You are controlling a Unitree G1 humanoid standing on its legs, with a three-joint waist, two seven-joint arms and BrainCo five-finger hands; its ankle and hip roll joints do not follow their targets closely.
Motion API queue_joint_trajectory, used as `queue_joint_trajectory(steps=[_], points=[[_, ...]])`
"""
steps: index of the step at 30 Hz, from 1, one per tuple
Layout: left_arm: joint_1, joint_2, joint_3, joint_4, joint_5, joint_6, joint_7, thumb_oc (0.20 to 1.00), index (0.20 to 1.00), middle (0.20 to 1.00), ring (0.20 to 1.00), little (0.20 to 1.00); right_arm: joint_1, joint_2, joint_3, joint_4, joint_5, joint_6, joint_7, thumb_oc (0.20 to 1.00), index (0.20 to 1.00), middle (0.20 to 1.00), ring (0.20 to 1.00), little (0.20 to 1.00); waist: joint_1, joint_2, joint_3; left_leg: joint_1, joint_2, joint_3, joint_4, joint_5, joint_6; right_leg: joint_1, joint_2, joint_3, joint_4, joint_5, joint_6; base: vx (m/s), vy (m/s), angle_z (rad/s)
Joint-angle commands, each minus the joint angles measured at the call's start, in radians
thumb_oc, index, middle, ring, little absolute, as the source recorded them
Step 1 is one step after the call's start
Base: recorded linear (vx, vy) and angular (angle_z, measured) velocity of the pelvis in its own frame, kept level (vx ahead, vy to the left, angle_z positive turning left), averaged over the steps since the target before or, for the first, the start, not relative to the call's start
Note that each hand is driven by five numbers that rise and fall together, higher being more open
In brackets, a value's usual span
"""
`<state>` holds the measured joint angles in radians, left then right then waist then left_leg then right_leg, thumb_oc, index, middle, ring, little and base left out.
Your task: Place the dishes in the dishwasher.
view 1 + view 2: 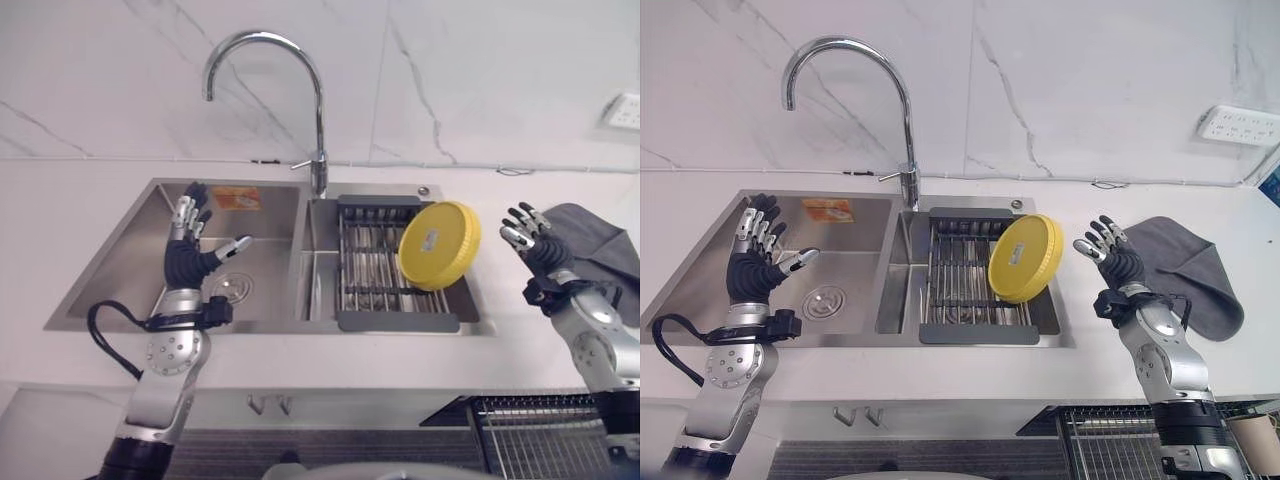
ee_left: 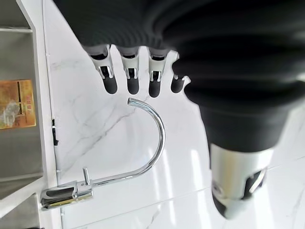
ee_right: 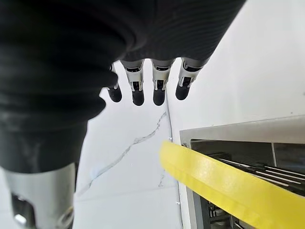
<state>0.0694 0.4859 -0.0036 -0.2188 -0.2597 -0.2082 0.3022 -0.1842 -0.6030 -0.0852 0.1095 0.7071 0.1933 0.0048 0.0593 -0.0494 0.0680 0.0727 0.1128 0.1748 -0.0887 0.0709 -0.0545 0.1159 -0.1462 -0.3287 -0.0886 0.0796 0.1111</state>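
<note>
The left hand (image 1: 187, 255) is raised upright on its forearm, fingers (image 1: 188, 212) straight and pointing up, thumb spread out to the side. It holds nothing. The right hand (image 1: 1117, 260) is raised too, fingers (image 1: 1102, 236) relaxed and a little spread, leaning toward the left hand. It also holds nothing.

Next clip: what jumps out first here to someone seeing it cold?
The yellow plate catches the eye first, leaning tilted on the dish rack in the right basin of the steel sink. Then the two raised, open hands: the left hand over the left basin, the right hand above the counter between the plate and a grey cloth.
</note>
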Motion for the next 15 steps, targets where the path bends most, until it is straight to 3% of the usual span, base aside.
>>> queue_joint_trajectory(steps=[1, 15], points=[[-0.066, 0.041, -0.013, 0.003, -0.014, -0.043, -0.004, 1.000, 1.000, 1.000, 1.000, 1.000, -0.115, -0.072, 0.007, 0.027, 0.014, -0.024, 0.009, 1.000, 1.000, 1.000, 1.000, 1.000, 0.023, -0.003, -0.011, 0.060, 0.043, -0.006, 0.001, -0.062, -0.026, 0.026, -0.023, 0.013, 0.001, -0.016, 0.006, 0.00, 0.000, 0.00], [-0.065, 0.044, -0.016, 0.009, -0.050, -0.018, -0.019, 1.000, 1.000, 1.000, 1.000, 1.000, -0.149, -0.069, 0.031, 0.097, 0.113, 0.070, 0.034, 1.000, 1.000, 1.000, 1.000, 1.000, 0.032, -0.004, -0.006, 0.067, 0.040, -0.006, 0.001, -0.063, -0.026, 0.033, -0.025, 0.008, 0.001, -0.016, 0.006, 0.00, 0.000, 0.00]])
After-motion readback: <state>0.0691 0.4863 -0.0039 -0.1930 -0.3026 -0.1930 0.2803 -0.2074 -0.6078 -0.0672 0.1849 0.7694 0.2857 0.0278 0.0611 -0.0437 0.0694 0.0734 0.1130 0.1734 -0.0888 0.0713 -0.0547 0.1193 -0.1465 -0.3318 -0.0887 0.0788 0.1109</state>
